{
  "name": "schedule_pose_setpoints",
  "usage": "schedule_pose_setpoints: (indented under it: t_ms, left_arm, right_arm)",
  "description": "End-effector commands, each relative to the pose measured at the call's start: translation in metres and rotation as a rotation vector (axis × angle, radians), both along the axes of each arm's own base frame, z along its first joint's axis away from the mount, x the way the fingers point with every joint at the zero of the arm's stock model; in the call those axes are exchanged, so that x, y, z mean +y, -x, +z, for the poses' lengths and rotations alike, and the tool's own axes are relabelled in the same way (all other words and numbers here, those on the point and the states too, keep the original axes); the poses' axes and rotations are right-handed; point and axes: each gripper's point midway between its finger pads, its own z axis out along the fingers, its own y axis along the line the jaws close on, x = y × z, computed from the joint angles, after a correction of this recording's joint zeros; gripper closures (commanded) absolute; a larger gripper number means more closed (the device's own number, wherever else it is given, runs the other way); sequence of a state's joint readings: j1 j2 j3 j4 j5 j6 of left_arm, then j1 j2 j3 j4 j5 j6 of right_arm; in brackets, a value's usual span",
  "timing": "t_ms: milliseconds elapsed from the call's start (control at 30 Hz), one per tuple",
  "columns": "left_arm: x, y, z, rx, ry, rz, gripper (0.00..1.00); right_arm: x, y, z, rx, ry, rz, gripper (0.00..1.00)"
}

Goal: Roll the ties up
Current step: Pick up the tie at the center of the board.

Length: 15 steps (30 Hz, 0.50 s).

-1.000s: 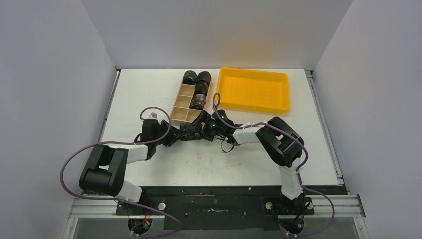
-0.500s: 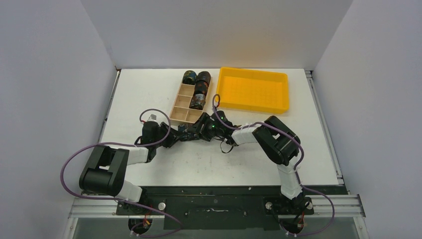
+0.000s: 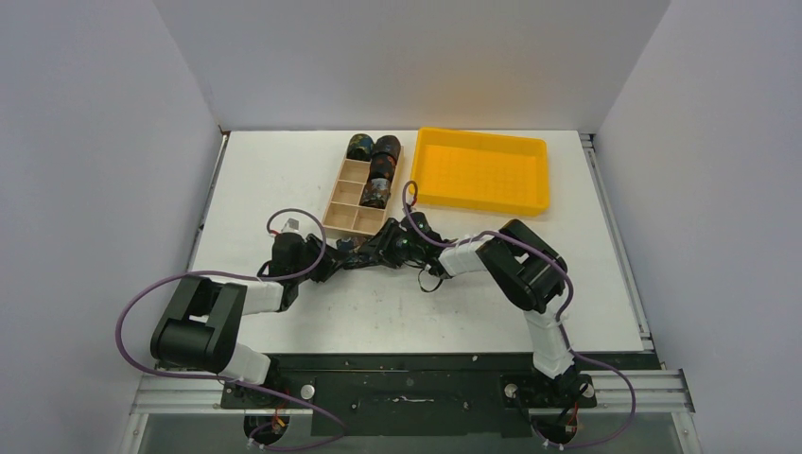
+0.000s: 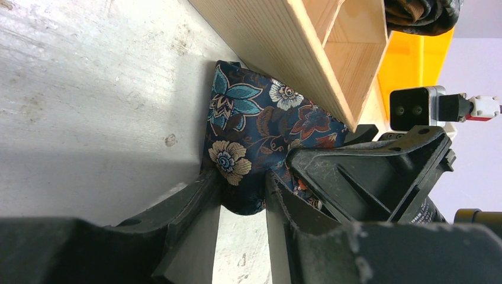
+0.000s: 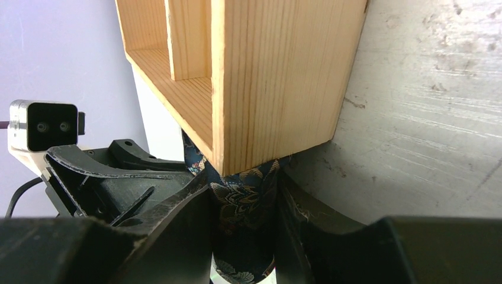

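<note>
The tie (image 4: pixel 260 127) was pinched from opposite sides by the left end effector (image 4: pixel 243 198) and right end effector (image 5: pixel 244 207), against the wooden box (image 5: pixel 278 77) just ahead, where it could be snagged loose.

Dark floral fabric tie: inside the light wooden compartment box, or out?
Out. The tie sits on the white table against the box's outer wall, left gripper and right gripper clamping it.

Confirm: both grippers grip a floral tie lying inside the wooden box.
No. The left gripper and right gripper do grip the tie, but it lies on the table against the box, outside it; the left wrist view shows this.
</note>
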<state>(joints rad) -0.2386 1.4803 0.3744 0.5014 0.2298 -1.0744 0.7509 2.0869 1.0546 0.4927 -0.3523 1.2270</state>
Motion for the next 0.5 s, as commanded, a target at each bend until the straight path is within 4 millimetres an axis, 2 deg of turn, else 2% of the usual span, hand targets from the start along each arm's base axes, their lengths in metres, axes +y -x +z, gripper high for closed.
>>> schedule_pose_setpoints:
  t_ms: [0,100,233,367,467]
  left_arm:
    - [-0.011,0.006,0.004,-0.003,0.019,-0.040,0.69]
    - [-0.011,0.004,0.016,-0.023,0.020,-0.043,0.69]
    - [-0.008,0.004,0.041,-0.056,-0.001,-0.051,0.66]
    - [0.001,0.000,0.079,-0.120,-0.031,-0.044,0.62]
    - [0.014,-0.006,0.110,-0.180,-0.051,-0.019,0.55]
  right_arm:
    - [0.001,0.031,-0.032,0.054,0.081,0.082,0.87]
    - [0.000,0.033,-0.021,0.024,0.071,0.098,0.95]
    - [-0.004,0.034,0.004,-0.033,0.070,0.124,0.95]
    - [-0.018,0.033,0.030,-0.080,0.076,0.129,0.95]
    - [-0.029,0.033,0.052,-0.116,0.070,0.126,0.95]
